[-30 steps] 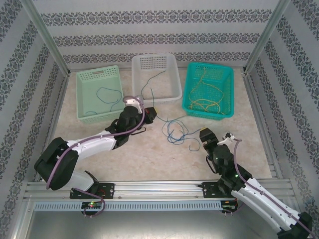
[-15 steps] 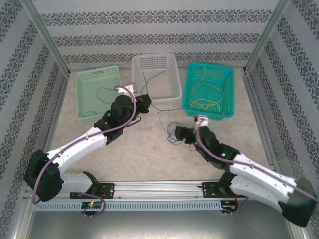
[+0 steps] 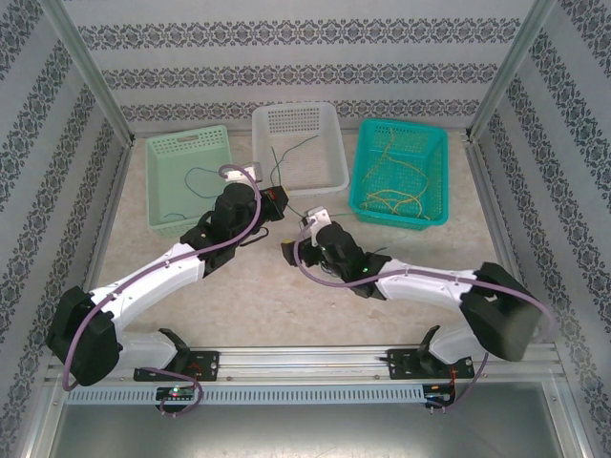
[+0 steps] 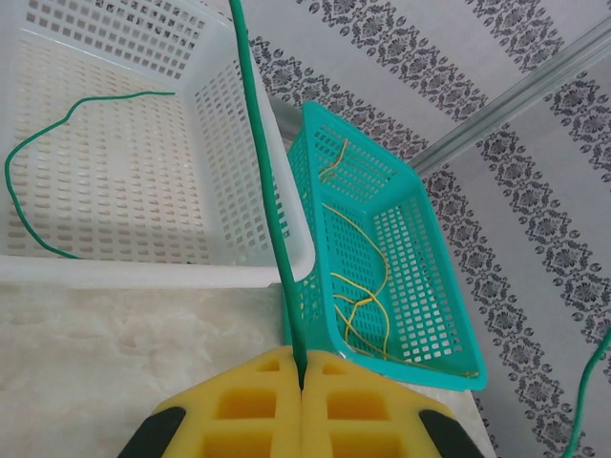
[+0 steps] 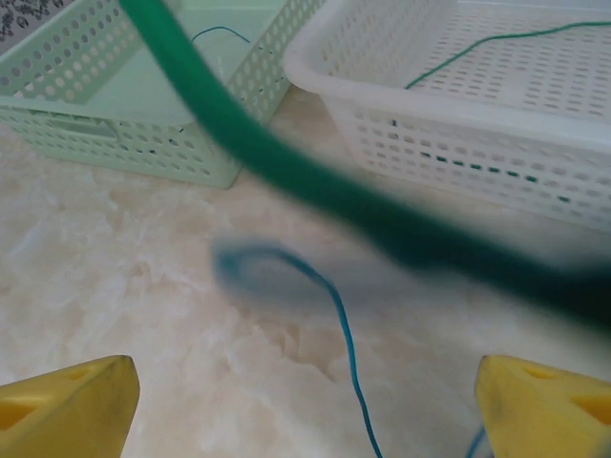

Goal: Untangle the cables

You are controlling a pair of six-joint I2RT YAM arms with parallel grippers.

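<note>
Your left gripper (image 4: 301, 382) clamped a green cable (image 4: 270, 191); right gripper (image 5: 305, 391) gaped over a blue cable (image 5: 346, 343). Yellow cables (image 4: 355, 307) lay in a basket (image 4: 420, 286); sorting seemed half done.

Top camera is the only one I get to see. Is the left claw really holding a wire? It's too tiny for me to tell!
Observer: Yes. In the left wrist view the left gripper is shut on the green cable, pinching it tight.
Operator: Is the wire all floppy?
Observer: No, its loose end sticks up from the grip over the white basket, slightly bent.
Operator: What about the other claw?
Observer: In the right wrist view the right gripper is open, jaws wide apart, and a blue cable lies on the table between them, not gripped.
</note>
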